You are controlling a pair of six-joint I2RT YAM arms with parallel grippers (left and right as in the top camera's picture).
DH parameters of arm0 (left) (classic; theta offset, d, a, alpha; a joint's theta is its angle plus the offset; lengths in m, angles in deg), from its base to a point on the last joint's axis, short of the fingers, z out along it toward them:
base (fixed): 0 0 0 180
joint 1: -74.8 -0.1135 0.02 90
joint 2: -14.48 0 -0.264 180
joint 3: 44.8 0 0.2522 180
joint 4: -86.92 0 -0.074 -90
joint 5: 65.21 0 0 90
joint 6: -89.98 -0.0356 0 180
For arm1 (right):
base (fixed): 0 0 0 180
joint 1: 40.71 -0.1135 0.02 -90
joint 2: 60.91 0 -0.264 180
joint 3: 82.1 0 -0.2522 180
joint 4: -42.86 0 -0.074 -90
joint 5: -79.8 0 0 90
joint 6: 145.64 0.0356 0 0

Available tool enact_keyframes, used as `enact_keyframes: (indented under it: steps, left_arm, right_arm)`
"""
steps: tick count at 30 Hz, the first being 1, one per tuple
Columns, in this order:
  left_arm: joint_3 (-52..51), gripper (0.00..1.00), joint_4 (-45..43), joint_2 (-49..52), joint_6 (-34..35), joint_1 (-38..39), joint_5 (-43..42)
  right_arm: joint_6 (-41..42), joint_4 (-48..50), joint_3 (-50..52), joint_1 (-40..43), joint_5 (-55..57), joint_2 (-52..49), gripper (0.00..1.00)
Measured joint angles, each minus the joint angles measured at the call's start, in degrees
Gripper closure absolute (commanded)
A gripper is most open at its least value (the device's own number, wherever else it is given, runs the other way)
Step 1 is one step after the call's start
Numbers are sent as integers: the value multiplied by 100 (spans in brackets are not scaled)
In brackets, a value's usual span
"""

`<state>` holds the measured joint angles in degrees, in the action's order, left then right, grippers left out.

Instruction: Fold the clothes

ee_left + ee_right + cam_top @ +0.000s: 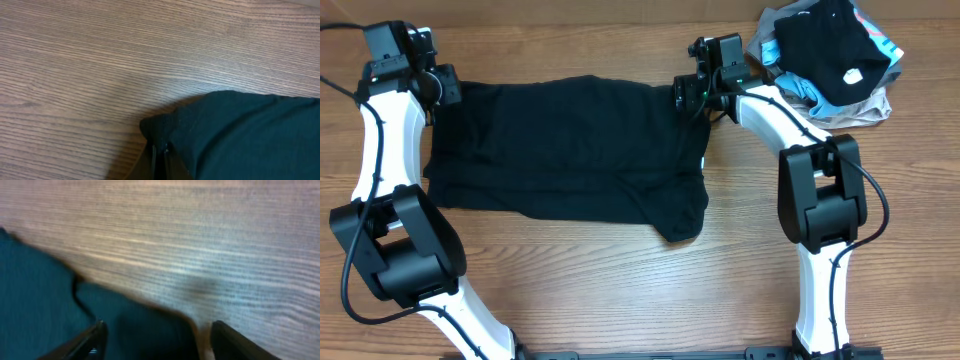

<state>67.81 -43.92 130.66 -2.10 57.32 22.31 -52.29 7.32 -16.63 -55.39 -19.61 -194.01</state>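
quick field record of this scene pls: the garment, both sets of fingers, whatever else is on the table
black garment: spread on table, lower right corner bunched
left fingers: shut on garment's far left corner
right fingers: open, straddling its far right corner
pile of clothes: heaped, far right, apart from garment

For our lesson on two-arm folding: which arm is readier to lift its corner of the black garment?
Left. The left gripper looks shut on a corner of the garment, with fabric bunched at its tips. The right gripper has its jaws open around its corner, nothing pinched yet.
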Motion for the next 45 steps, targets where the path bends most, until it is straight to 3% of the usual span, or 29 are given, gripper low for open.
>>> enact_keyframes:
  steps: [7,12,15,18,23,33,37,45]
  left_arm:
    - [0,96,9,0,-2,0,83]
    - [0,96,4,0,0,0,127]
    - [0,96,15,0,33,0,190]
    - [0,96,20,0,48,-2,238]
    - [0,96,59,0,66,-37,304]
    - [216,96,1047,0,166,-308,343]
    - [249,96,1681,0,173,-404,365]
    - [258,96,2638,0,175,-444,382]
  right_arm:
    - [146,164,0,2,0,-153,43]
    - [240,201,0,0,7,-310,80]
    - [310,238,-9,2,31,-330,89]
    - [398,50,-96,0,70,-332,91]
    - [459,-1084,-918,37,85,-396,95]
    - [146,-4819,-3521,278,94,-424,96]
    - [35,-6140,-3727,291,96,-424,96]
    - [146,-7381,-3727,286,90,-426,96]
